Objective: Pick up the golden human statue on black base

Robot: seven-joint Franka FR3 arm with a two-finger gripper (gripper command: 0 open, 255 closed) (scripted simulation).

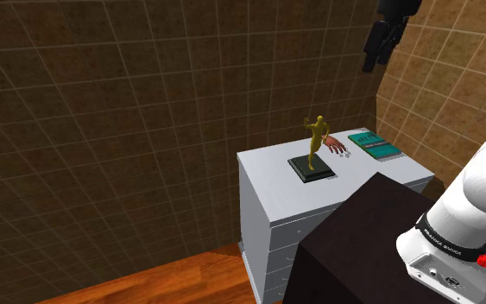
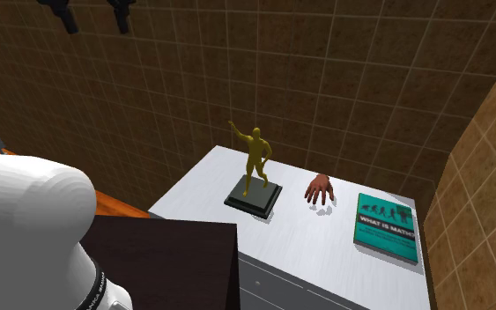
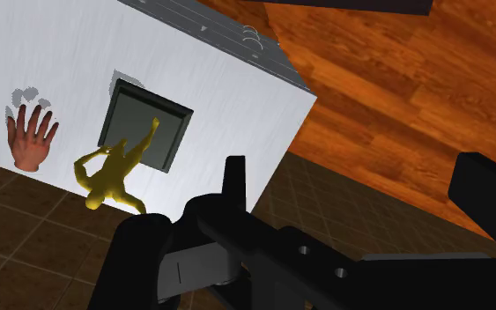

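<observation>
Currently: my gripper [image 3: 358, 183], fingers [image 3: 488, 198] wide apart, holding nothing, well above the golden statue [image 1: 318, 138], upright on its black base [image 1: 312, 170] atop white cabinet [image 1: 271, 186].

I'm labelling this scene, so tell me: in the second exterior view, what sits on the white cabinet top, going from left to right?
Left to right: golden statue on black base → reddish hand model → teal book.
</observation>
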